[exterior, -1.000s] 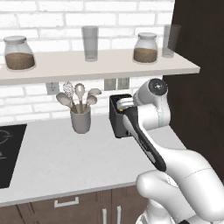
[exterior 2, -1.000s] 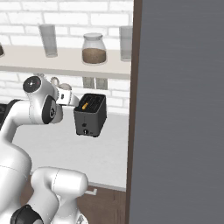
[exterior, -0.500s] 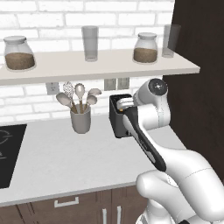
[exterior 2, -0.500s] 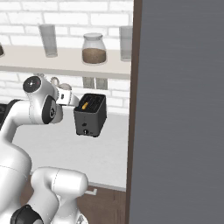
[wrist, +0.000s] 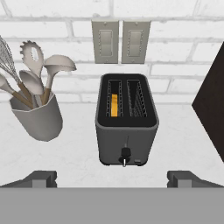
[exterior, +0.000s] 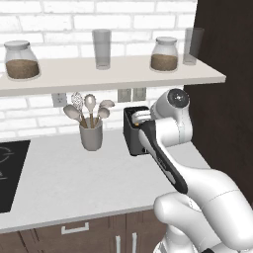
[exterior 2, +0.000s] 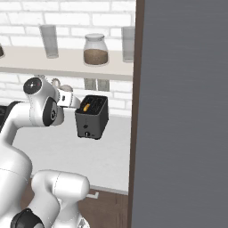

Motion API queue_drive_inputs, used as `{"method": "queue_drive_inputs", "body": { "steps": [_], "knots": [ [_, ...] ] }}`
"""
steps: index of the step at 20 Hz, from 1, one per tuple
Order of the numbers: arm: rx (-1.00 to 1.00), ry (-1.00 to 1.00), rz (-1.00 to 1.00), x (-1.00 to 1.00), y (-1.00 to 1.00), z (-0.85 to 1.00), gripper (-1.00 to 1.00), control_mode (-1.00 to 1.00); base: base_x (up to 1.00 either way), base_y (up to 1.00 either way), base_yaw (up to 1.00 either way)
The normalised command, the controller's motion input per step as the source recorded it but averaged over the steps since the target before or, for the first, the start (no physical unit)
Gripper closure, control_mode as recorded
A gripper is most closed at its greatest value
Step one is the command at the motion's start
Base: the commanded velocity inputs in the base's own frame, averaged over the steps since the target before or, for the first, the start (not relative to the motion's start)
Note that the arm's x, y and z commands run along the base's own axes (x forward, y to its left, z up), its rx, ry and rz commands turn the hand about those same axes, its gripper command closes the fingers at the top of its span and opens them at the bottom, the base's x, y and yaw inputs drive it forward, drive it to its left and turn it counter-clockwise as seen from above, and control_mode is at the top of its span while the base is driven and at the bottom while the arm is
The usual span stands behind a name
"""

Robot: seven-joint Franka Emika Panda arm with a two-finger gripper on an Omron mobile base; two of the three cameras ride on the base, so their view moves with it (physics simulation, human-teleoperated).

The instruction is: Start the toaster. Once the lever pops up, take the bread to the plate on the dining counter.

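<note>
Hovering before the toaster (wrist: 127, 120), the pincer (wrist: 113, 178) gapes fully, holding nothing; the bread (wrist: 114, 105) sits in its left slot (lever low on the front), so carrying remains undone.

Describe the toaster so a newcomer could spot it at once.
On the light grey worktop under the wall shelf, below two wall switches, stands the toaster. It is a dark boxy two-slot unit, unlike the pale utensil cup beside it.
</note>
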Motion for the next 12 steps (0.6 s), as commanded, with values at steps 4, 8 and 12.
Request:
{"method": "queue_drive_inputs", "body": {
  "steps": [4,8,12],
  "knots": [
    [0.00,0.00,0.00,0.00,0.00,0.00,-1.00,-1.00,0.00,0.00,0.00],
    [0.00,0.00,0.00,0.00,0.00,0.00,-1.00,-1.00,0.00,0.00,0.00],
    [0.00,0.00,0.00,0.00,0.00,0.00,-1.00,-1.00,0.00,0.00,0.00]
  ]
}}
